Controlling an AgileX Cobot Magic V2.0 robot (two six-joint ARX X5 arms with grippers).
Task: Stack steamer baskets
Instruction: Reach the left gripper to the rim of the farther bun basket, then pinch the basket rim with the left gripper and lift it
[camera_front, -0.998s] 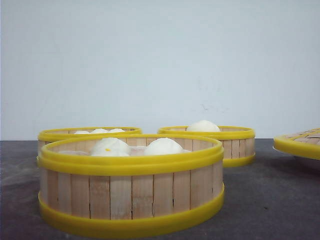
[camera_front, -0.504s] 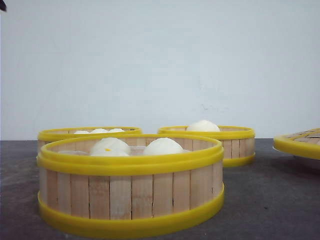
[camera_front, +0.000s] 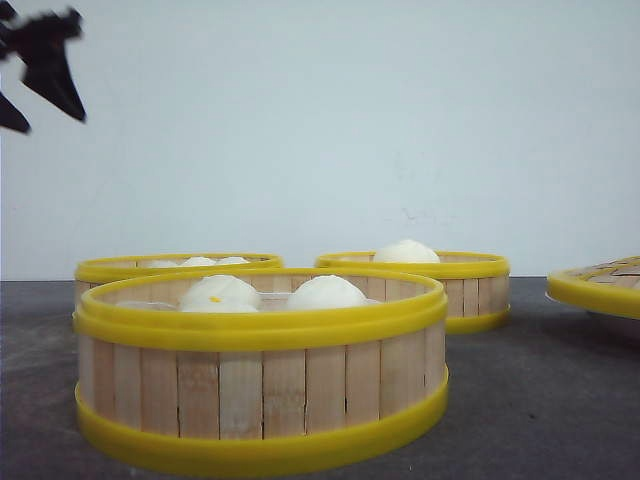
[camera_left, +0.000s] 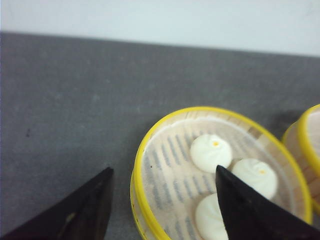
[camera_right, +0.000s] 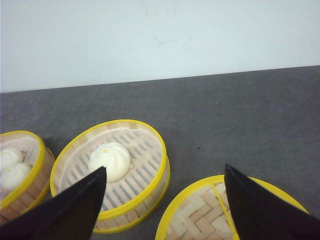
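Observation:
Three steamer baskets stand on the dark table: a near one (camera_front: 260, 370) holding buns, one at the back left (camera_front: 180, 266) and one at the back right (camera_front: 430, 275) with a single bun. My left gripper (camera_front: 40, 60) hangs high at the upper left, blurred. In the left wrist view it (camera_left: 164, 170) is open above the rim of a basket (camera_left: 165, 150) with three buns, and another basket (camera_left: 310, 150) shows at the edge. My right gripper (camera_right: 165, 169) is open, held above the gap between the one-bun basket (camera_right: 145, 145) and the woven lid (camera_right: 200, 215).
The flat yellow-rimmed woven lid (camera_front: 600, 285) lies at the far right of the table. A white wall stands behind the table. In the right wrist view a third basket (camera_right: 20, 170) with buns sits beside the one-bun basket.
The left gripper has come into the front view at the top left, further in than half a second ago. The baskets and lid have not moved.

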